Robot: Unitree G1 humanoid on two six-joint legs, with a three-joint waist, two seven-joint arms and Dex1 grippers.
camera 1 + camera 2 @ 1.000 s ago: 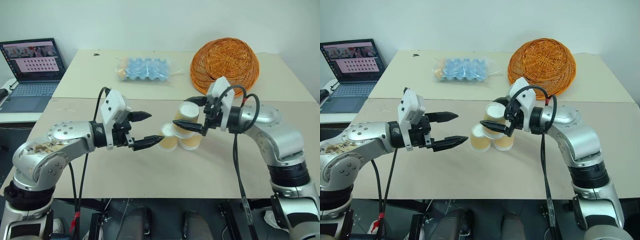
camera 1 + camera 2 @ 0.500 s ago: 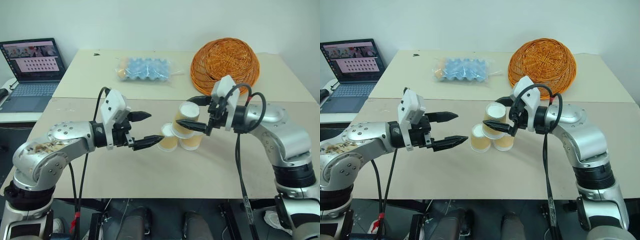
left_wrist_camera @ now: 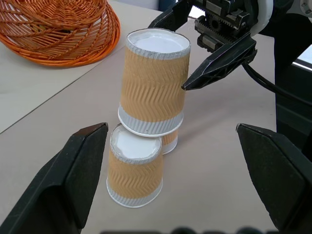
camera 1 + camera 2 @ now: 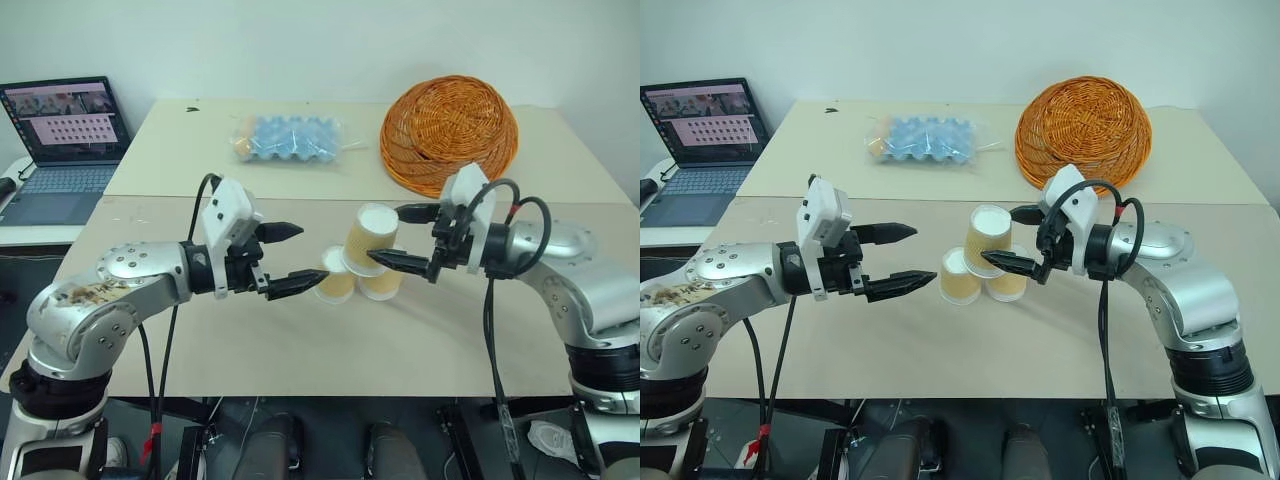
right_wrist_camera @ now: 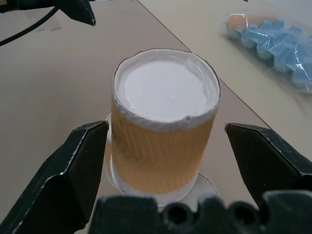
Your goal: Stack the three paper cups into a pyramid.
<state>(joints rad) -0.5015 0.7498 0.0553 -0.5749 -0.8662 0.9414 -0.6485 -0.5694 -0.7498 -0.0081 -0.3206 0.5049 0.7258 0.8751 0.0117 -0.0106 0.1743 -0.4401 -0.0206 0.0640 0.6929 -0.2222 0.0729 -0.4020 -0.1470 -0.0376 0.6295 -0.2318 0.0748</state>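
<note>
The three paper cups stand upside down on the near table as a pyramid. Two form the base, the left cup and the right cup, and the third cup rests on them, leaning a little. My right gripper is open, level with the top cup, one finger on either side of it from the right and not gripping it. The top cup shows between those fingers in the right wrist view. My left gripper hangs open just left of the base cups, holding nothing.
A wicker basket lies tipped on the far table at the back right. A bagged blue egg tray lies at the back centre. A laptop sits far left. The near table has bare surface in front of the cups.
My right gripper has drawn back to the right from the top cup, which stays on the two base cups. The left gripper has not moved.
</note>
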